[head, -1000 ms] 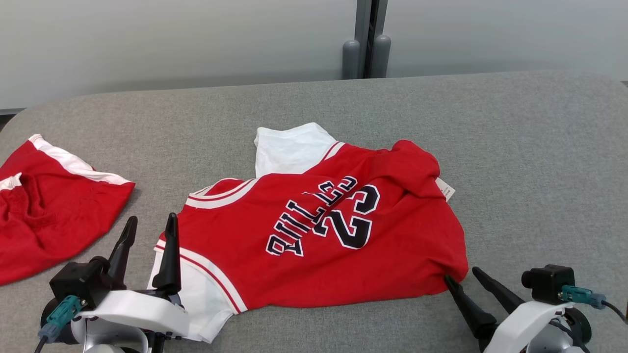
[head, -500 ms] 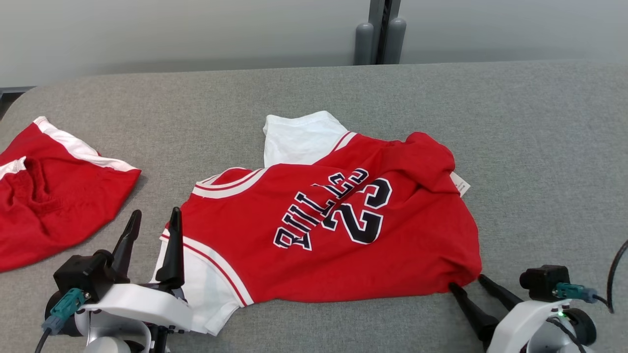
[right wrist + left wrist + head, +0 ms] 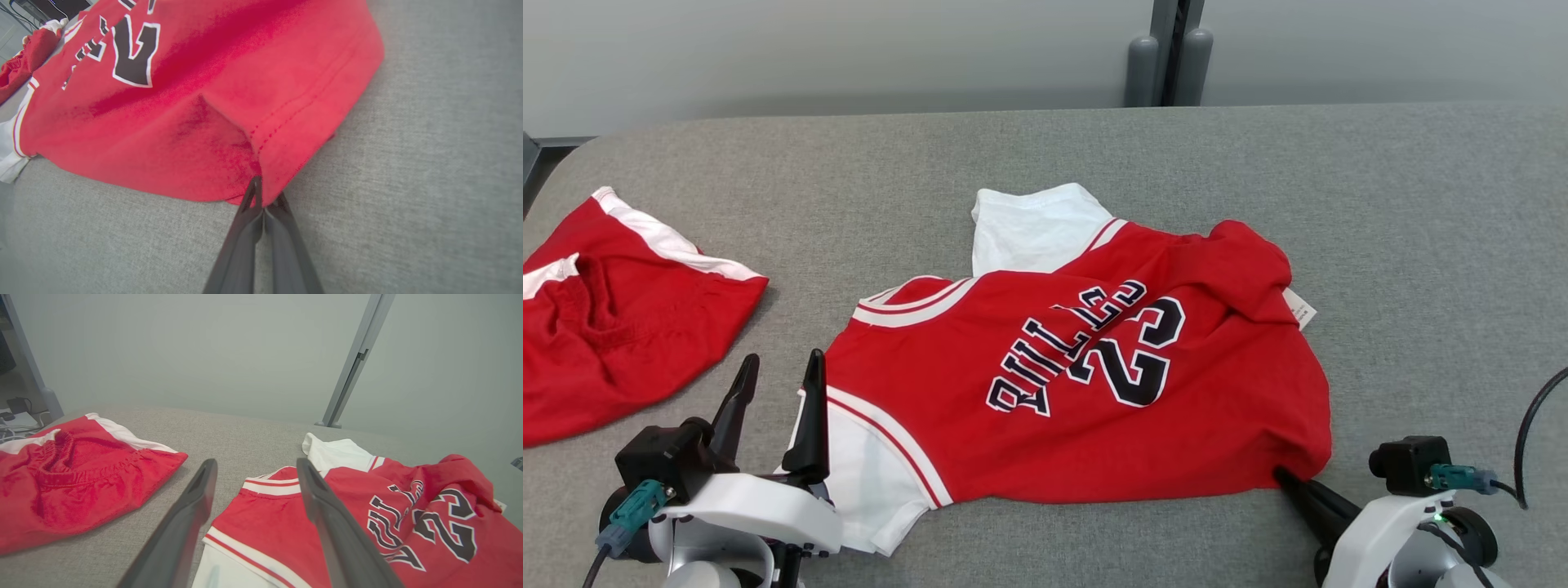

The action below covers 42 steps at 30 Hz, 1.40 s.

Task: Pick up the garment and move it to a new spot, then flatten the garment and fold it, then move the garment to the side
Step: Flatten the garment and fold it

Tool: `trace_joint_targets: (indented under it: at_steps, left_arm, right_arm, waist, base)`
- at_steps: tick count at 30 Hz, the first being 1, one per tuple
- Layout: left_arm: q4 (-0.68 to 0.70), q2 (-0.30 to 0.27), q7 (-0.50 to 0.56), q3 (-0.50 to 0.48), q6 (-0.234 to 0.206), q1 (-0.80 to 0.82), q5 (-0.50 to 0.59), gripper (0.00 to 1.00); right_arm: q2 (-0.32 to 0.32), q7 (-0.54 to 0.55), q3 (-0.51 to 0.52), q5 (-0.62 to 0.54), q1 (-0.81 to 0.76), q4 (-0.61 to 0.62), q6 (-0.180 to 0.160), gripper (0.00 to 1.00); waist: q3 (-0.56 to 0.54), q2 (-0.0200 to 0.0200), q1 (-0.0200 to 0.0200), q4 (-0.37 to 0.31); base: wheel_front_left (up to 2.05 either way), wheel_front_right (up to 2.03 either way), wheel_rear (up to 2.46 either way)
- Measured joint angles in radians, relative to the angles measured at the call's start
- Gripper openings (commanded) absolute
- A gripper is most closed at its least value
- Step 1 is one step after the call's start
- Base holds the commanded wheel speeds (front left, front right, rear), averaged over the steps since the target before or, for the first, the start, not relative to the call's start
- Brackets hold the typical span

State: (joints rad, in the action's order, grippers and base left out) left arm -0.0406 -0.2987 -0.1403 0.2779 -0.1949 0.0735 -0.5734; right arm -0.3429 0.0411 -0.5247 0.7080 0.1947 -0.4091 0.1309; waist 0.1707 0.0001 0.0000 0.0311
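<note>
The garment (image 3: pixel 1086 367) is a red jersey with white sleeves and dark lettering "BULLS 23", lying rumpled on the grey table (image 3: pixel 1421 245). At its near right hem corner my right gripper (image 3: pixel 1290 478) is shut on the cloth; in the right wrist view the fingers (image 3: pixel 265 196) pinch the red hem (image 3: pixel 269 163) of the garment (image 3: pixel 184 102). My left gripper (image 3: pixel 778 371) stands open at the near left, one finger over the white sleeve, nothing between the fingers. In the left wrist view the left gripper (image 3: pixel 255 473) frames the collar edge of the garment (image 3: pixel 367 514).
Red shorts with white stripes (image 3: pixel 613 327) lie at the table's left edge, also seen as red shorts (image 3: pixel 73 477) in the left wrist view. A grey wall and post (image 3: pixel 1172 57) stand behind the table. A black cable (image 3: pixel 1531 416) loops at the right.
My right gripper's fingers have closed together on the jersey's near right hem corner. The head camera has shifted, so the whole scene slid slightly right. The left gripper has held still.
</note>
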Motion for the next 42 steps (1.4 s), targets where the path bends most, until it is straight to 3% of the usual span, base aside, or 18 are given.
trace_joint_targets:
  at_steps: [7, 14, 20, 24, 28, 36, 38, 39, 42]
  left_arm:
    - [-0.005, -0.005, -0.001, -0.002, 0.0, -0.001, -0.005, 1.0]
    - [-0.008, -0.008, -0.001, -0.003, -0.002, -0.002, -0.011, 1.0]
    - [-0.008, -0.008, -0.002, -0.006, -0.009, -0.001, -0.013, 1.0]
    - [-0.008, -0.008, -0.001, -0.004, -0.008, 0.014, -0.017, 1.0]
    - [-0.014, -0.007, -0.001, 0.0, -0.008, 0.017, -0.017, 1.0]
    - [-0.025, -0.004, -0.002, 0.007, -0.007, 0.024, -0.02, 1.0]
    - [-0.027, -0.005, -0.002, 0.008, -0.007, 0.025, -0.023, 1.0]
    - [-0.028, -0.005, -0.002, 0.008, -0.005, 0.025, -0.025, 1.0]
    - [-0.03, -0.004, -0.006, 0.009, -0.004, 0.024, -0.026, 1.0]
  right_arm:
    - [-0.079, 0.085, -0.029, 0.109, -0.031, 0.147, 0.0, 0.0]
    - [-0.249, 0.272, -0.013, 0.282, -0.085, 0.349, 0.0, 0.0]
    - [-0.33, 0.462, 0.02, 0.382, -0.128, 0.424, 0.0, 0.0]
    - [-0.348, 0.586, 0.033, 0.432, -0.143, 0.431, 0.0, 0.0]
    - [-0.363, 0.643, 0.078, 0.408, -0.119, 0.386, -0.001, 0.0]
    - [-0.272, 0.689, 0.106, 0.4, -0.037, 0.299, -0.001, 0.0]
    - [-0.257, 0.687, 0.119, 0.399, -0.028, 0.286, -0.001, 0.44]
    - [-0.251, 0.68, 0.129, 0.398, -0.025, 0.279, -0.001, 1.0]
    - [-0.247, 0.659, 0.165, 0.394, -0.023, 0.275, -0.001, 1.0]
  waist:
    - [-0.013, 0.0, 0.0, -0.029]
    - [-0.023, 0.0, 0.0, -0.074]
    - [-0.013, 0.0, 0.0, -0.093]
    - [-0.001, 0.0, 0.0, -0.086]
    - [0.01, 0.0, 0.0, -0.07]
    - [0.021, 0.0, 0.0, -0.026]
    - [0.02, 0.0, 0.0, -0.016]
    - [0.019, 0.0, 0.0, -0.012]
    - [0.011, 0.0, 0.0, -0.007]
  base:
    - [0.0, 0.0, 0.0]
    - [0.0, 0.0, 0.0]
    - [0.0, 0.0, 0.0]
    - [0.0, 0.0, 0.0]
    - [0.0, 0.0, 0.0]
    - [0.0, 0.0, 0.0]
    - [0.0, 0.0, 0.0]
    - [0.0, 0.0, 0.0]
    - [0.0, 0.0, 0.0]
